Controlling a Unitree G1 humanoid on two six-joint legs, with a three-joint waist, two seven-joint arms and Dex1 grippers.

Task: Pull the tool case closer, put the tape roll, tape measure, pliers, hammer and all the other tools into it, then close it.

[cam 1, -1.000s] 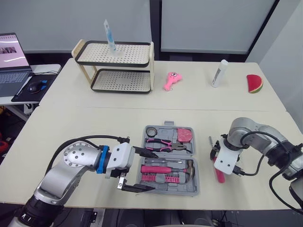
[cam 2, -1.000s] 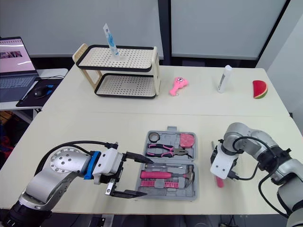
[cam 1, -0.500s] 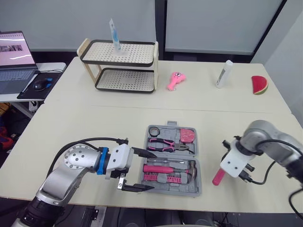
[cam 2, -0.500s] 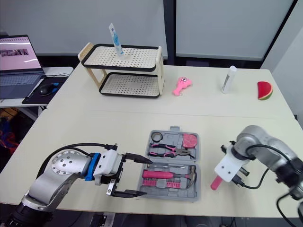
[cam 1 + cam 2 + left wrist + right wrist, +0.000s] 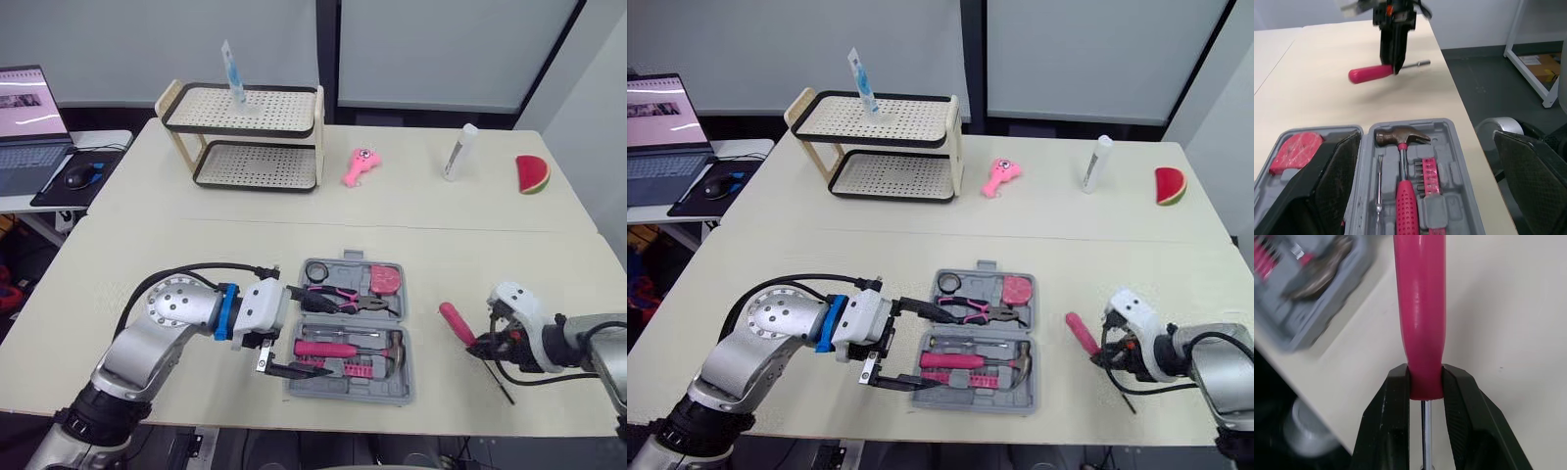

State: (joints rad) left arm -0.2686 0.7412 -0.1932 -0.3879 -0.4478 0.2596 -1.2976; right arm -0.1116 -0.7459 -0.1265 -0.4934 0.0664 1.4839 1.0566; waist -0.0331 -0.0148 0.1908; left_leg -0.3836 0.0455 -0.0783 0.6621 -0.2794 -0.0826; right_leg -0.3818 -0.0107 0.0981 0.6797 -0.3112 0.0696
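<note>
Beige table (image 5: 196,264): screwdriver (image 5: 457,322) clamped in right end effector (image 5: 1424,379), beside tool case (image 5: 396,394).

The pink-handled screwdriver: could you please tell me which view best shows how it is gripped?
The right wrist view: the right pincer clamps the screwdriver where handle meets shaft. The left wrist view shows its full length side-on; the eye views show it small, right of the tool case.
</note>
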